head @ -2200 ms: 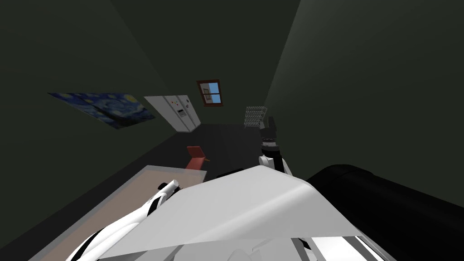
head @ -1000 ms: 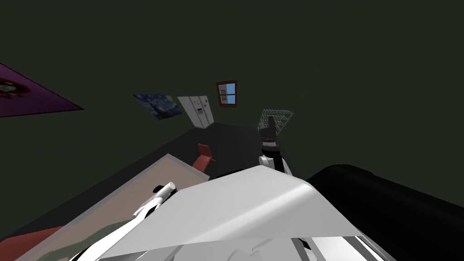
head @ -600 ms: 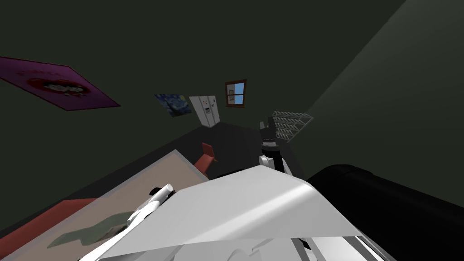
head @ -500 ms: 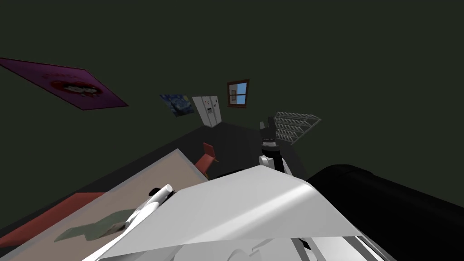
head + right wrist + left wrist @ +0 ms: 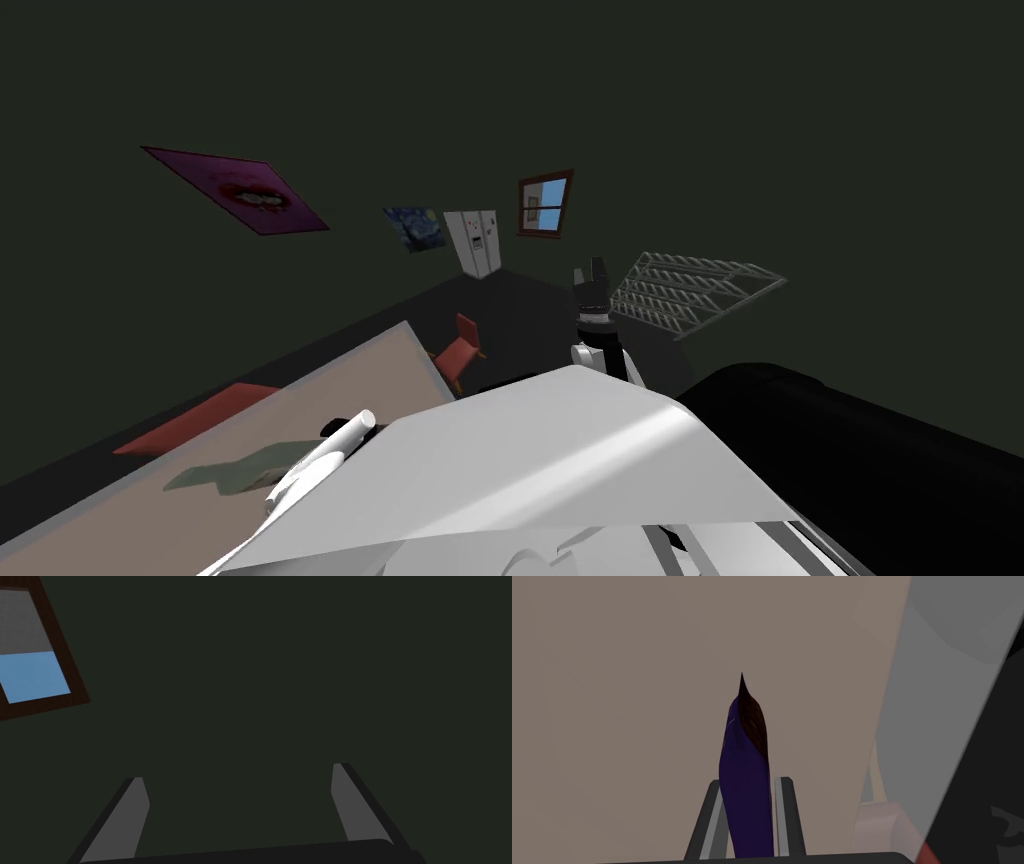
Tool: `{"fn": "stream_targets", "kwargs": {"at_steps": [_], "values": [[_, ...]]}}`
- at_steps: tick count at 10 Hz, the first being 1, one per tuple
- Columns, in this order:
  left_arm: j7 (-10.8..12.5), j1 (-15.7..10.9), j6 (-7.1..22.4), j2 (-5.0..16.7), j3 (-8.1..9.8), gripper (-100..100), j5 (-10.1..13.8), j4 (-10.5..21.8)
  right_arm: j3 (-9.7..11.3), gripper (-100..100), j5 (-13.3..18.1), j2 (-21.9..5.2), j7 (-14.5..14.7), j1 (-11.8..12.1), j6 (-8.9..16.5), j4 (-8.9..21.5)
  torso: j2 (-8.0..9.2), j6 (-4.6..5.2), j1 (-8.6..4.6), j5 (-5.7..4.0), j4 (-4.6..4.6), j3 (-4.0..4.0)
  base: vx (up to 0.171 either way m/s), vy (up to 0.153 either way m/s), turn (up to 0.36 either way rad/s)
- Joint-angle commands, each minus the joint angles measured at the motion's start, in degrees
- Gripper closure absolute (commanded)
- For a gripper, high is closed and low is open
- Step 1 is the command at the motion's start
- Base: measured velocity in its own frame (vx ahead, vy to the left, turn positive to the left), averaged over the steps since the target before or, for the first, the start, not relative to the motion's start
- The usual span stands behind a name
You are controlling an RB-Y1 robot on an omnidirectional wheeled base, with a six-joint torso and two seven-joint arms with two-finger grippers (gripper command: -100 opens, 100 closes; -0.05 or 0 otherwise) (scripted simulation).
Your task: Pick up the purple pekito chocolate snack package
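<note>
Over beige table [image 5: 330, 388] | L wrist view: left gripper [image 5: 749, 781] clamps purple package [image 5: 745, 746] by its sides | head view: right gripper [image 5: 597, 271] raised fwd, fingers wide apart, empty.

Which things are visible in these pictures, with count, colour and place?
snack package: one, dark purple with a brown side, held by the left gripper, over the table
table: one, beige, at my front left
green patch: one, flat on the table
chair: one, red, beyond the table's far corner
flat shape: one, red, beside the table's left edge
wall pictures: two, a purple picture and a blue picture, left wall
fridge: one, white, far end
window: one, brown frame, beside the fridge
wire rack: one, grey, right of the window
black bulk: one, at my right
left gripper: grey fingers, shut on the package
right gripper: grey fingers, open, raised ahead of me
</note>
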Motion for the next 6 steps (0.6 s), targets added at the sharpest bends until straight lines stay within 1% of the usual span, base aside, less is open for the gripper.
{"fn": "stream_targets", "kwargs": {"at_steps": [1, 2, 3, 4, 5, 6], "values": [[-2.9, 1.1, 0.8, -0.1, 0.17, 100, 0.1, -2.1, 0.0, 0, 0.0, 0.0, 0.0, 0.0, 0.0, 0.0, 0.00, 0.00, 0.00, 0.00, 0.00, 0.00, 0.165, -0.113, 0.297], [-3.3, 1.1, 0.8, -0.1, 0.17, 100, 0.1, -2.1, 0.0, 0, 0.0, 0.0, 0.0, 0.0, 0.0, 0.0, -0.01, 0.09, -0.05, -0.01, 0.01, -0.01, 0.064, -0.072, 0.052], [-5.5, 2.5, 1.6, -0.1, 0.50, 100, 0.2, -4.5, 0.0, 0, 0.0, 0.0, 0.0, 0.0, 0.0, 0.0, 0.22, 0.18, 0.08, 0.01, 0.07, 0.12, 0.108, -0.111, 0.349], [-7.0, 2.5, 1.6, -0.1, 0.50, 100, 0.2, -4.5, 0.0, 0, 0.0, 0.0, 0.0, 0.0, 0.0, 0.0, 0.19, 0.01, -0.04, -0.02, 0.02, 0.10, 0.113, -0.111, 0.278], [-5.8, 2.2, 1.4, -0.1, 0.47, 100, 0.2, -4.0, 0.0, 0, 0.0, 0.0, 0.0, 0.0, 0.0, 0.0, 0.17, 0.12, -0.03, -0.02, 0.04, 0.09, 0.039, -0.043, 0.039], [-6.1, 2.3, 1.4, -0.1, 0.48, 0, 0.2, -4.0, 0.0, 0, 0.0, 0.0, 0.0, 0.0, 0.0, 0.0, 0.33, 0.20, 0.19, 0.01, 0.08, 0.18, 0.007, -0.010, -0.004]]}}
